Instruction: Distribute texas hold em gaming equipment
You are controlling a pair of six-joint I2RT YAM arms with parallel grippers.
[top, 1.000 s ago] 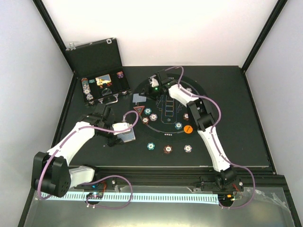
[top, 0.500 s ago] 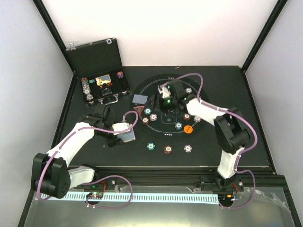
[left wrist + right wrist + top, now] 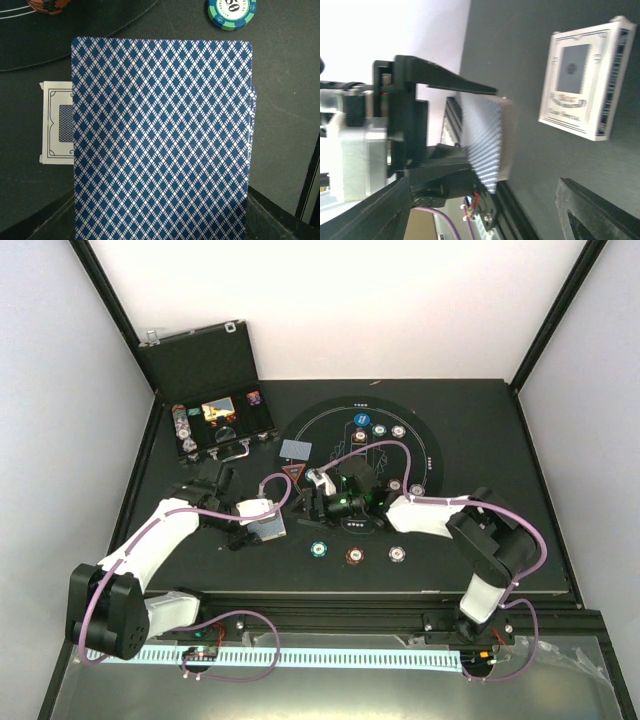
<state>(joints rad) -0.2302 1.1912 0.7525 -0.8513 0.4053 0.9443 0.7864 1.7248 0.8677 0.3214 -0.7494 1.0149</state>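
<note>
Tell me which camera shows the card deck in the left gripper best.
The left wrist view: the card deck fills the frame, blue patterned back up. The right wrist view shows it edge-on, clamped in the left gripper. The top view shows only a small pale rectangle.

Right arm (image 3: 430, 515) swung toward deck (image 3: 268, 529).

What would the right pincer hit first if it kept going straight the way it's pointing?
Probably the deck of cards held by the left pincer; it sits dead ahead in the right wrist view. The white card box lies off to the side. Depth is unclear.
</note>
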